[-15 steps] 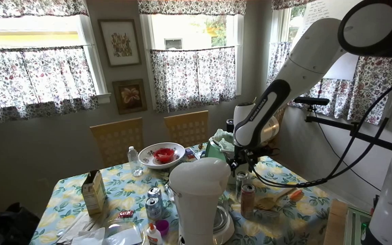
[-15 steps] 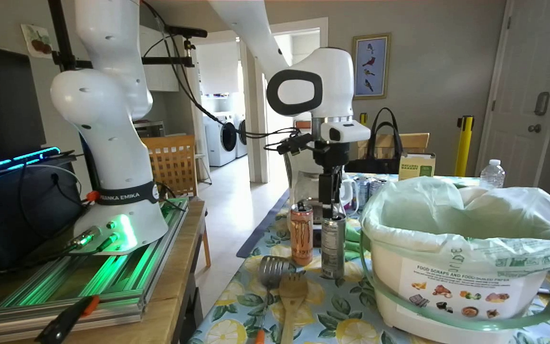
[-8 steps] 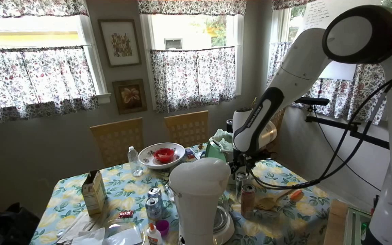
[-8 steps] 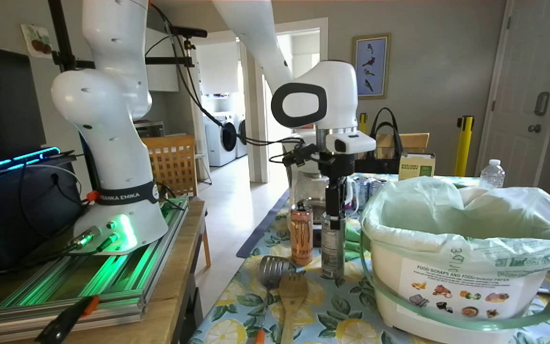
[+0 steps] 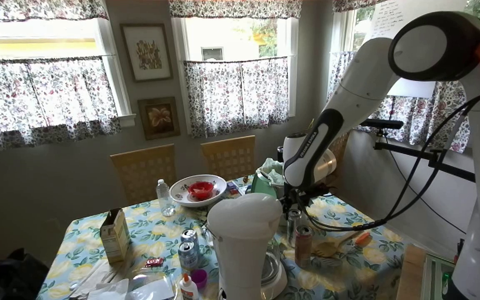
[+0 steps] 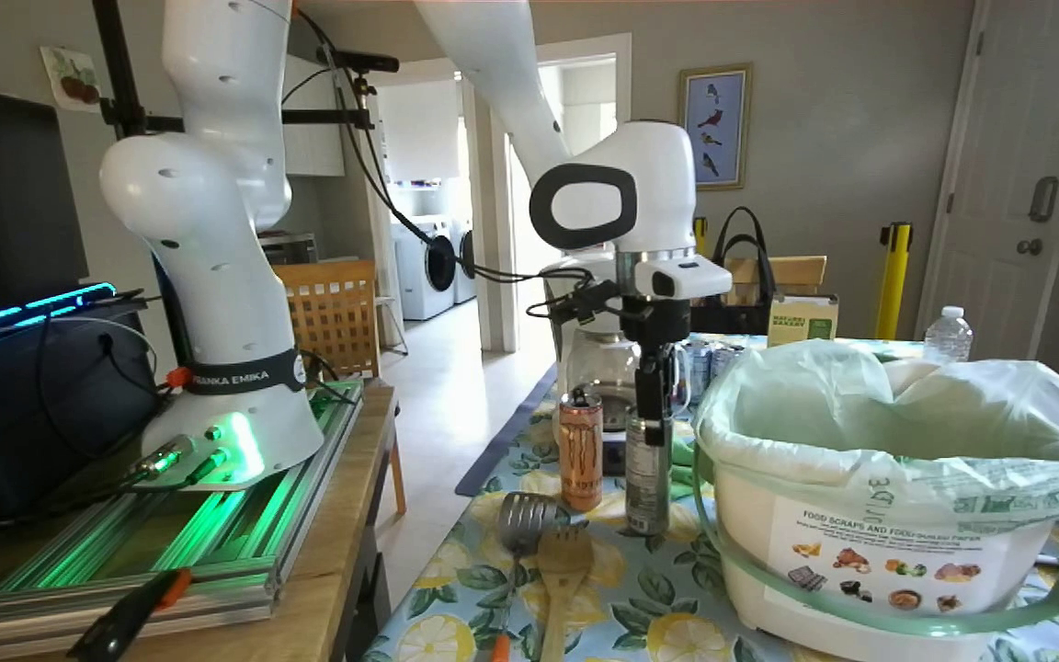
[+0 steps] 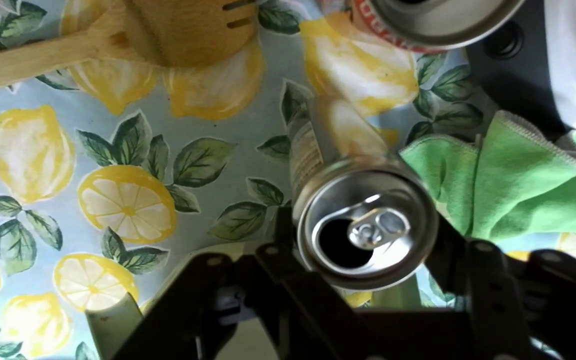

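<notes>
Wrist view, checked against both exterior views: arm (image 6: 667, 184) lower than a second ago, the claw (image 7: 366, 232) brought down so that its fingers (image 6: 651, 395) now overlap the upper body of a silver can (image 6: 648, 487). Food-scrap bin (image 6: 745, 515), large, near the claw and off to one side, has not moved. Claw set narrow, about the can's width, one finger flush on each flank; I read it as holding the can, though how firmly cannot be told. Can sits directly below the palm, between the fingers, its base crept slightly binward along with the claw over the last half second. Judgement: reaching is done and contact made, since can and claw shifted together; a lift is not evident. Long axis upright as far as shown, running in line with the fingers; lid end up toward the palm, base down and away. Pink can (image 6: 581, 455), outside the grip and just beside it, unshifted. Smaller still, on the lid: drinking hole (image 7: 340, 245) toward one finger, pull tab (image 7: 379, 227) toward the opposite one.
</notes>
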Robot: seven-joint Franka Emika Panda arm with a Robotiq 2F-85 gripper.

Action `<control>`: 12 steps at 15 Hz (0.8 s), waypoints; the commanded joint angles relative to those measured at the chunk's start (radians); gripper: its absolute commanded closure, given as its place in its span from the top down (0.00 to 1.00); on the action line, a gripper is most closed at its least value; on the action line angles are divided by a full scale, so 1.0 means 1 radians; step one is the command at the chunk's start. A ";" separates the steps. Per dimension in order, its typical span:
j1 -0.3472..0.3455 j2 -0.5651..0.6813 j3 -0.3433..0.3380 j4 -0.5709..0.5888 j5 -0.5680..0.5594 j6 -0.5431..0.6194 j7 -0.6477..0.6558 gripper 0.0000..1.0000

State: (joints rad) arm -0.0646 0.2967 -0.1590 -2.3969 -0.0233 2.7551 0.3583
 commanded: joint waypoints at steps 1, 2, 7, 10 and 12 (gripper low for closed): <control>0.005 -0.021 0.003 0.003 0.046 -0.018 -0.008 0.37; -0.008 -0.056 0.022 -0.010 0.080 -0.048 -0.034 0.37; -0.003 -0.225 0.027 -0.051 0.104 -0.203 -0.030 0.37; -0.006 -0.302 0.015 -0.044 0.041 -0.279 0.036 0.37; -0.017 -0.346 0.019 -0.038 0.032 -0.314 0.044 0.37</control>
State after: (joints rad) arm -0.0675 0.0407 -0.1426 -2.4091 0.0443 2.4951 0.3623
